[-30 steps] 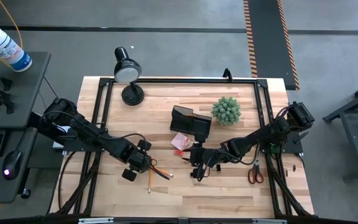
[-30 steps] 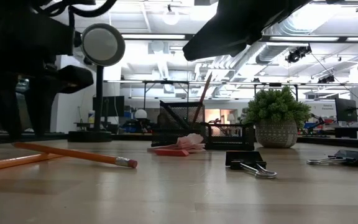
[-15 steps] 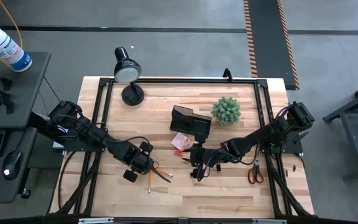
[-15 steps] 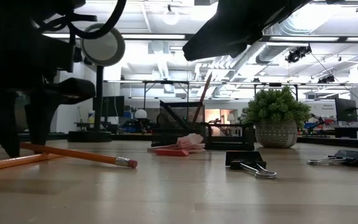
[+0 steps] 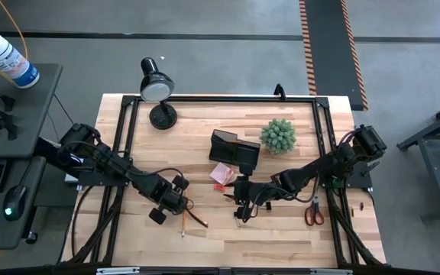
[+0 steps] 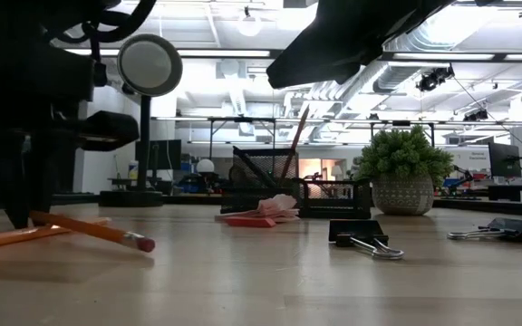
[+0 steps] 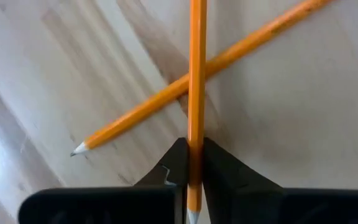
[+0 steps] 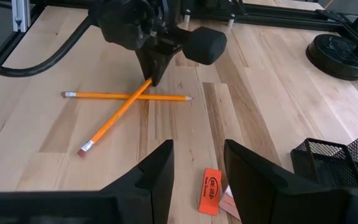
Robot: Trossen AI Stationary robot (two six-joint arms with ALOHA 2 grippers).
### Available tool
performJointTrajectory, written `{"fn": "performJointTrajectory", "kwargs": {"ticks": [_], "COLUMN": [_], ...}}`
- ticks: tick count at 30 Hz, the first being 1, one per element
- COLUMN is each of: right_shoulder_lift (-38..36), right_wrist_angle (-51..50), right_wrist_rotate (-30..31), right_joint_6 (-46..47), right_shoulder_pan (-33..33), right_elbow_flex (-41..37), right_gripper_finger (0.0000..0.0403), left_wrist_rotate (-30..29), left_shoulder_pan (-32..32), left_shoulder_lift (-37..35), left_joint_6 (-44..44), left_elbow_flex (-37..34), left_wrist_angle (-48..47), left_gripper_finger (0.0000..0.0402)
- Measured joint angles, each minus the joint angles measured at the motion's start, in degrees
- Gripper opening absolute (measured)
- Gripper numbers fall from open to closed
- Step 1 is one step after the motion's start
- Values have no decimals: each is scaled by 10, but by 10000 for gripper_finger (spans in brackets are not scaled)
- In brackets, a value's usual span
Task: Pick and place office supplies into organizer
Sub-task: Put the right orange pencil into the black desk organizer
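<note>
Two orange pencils lie crossed at the table's near left. My left gripper (image 7: 194,168) (image 5: 180,208) points down and is shut on one pencil (image 8: 117,115). The other pencil (image 8: 126,96) lies flat on the wood beneath it. The black organizer (image 5: 235,151) stands mid-table, with the pink sticky-note pad (image 5: 220,174) lying just in front of it. Red-handled scissors (image 5: 314,212) lie at the near right. Black binder clips (image 6: 365,237) sit on the table. My right gripper (image 8: 197,162) (image 5: 241,208) hovers open near the pad and holds nothing. My left gripper pinches the pencil's shaft close to its sharpened end (image 7: 195,146) between its two fingers. The fingers come from above, pointing down, across the pencil. The pencil slants down from the hold, its eraser end (image 6: 141,243) on the table, crossing over the other pencil.
A green spiky plant ball (image 5: 278,135) stands right of the organizer. A black desk lamp (image 5: 157,88) is at the far left corner. A small orange block (image 8: 210,190) lies below my right gripper. Bare wood lies along the near edge.
My left gripper has sunk a little toward the crossed pencils and shut on one of them. That pencil has turned about: its eraser end has swung toward the table's near left, while the end at the fingers stayed put.
</note>
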Motion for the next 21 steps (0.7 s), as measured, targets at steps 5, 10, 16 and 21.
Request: {"fn": "performJointTrajectory", "kwargs": {"ticks": [5, 10, 16, 21], "right_shoulder_lift": [0, 0, 0, 0], "right_wrist_angle": [-12, -26, -26, -33], "right_wrist_rotate": [0, 22, 50, 56], "right_joint_6": [-3, -4, -13, -12], "right_shoulder_pan": [10, 29, 38, 39], "right_elbow_flex": [0, 0, 0, 0], "right_gripper_finger": [134, 134, 134, 134], "left_wrist_rotate": [-4, -35, -87, -153], "left_shoulder_pan": [0, 0, 0, 0], "left_shoulder_lift": [-11, -35, -70, -86], "left_joint_6": [4, 6, 26, 61], "left_elbow_flex": [1, 13, 72, 135], "left_wrist_angle": [-18, -62, -123, -182], "left_gripper_finger": [8, 4, 3, 3]}}
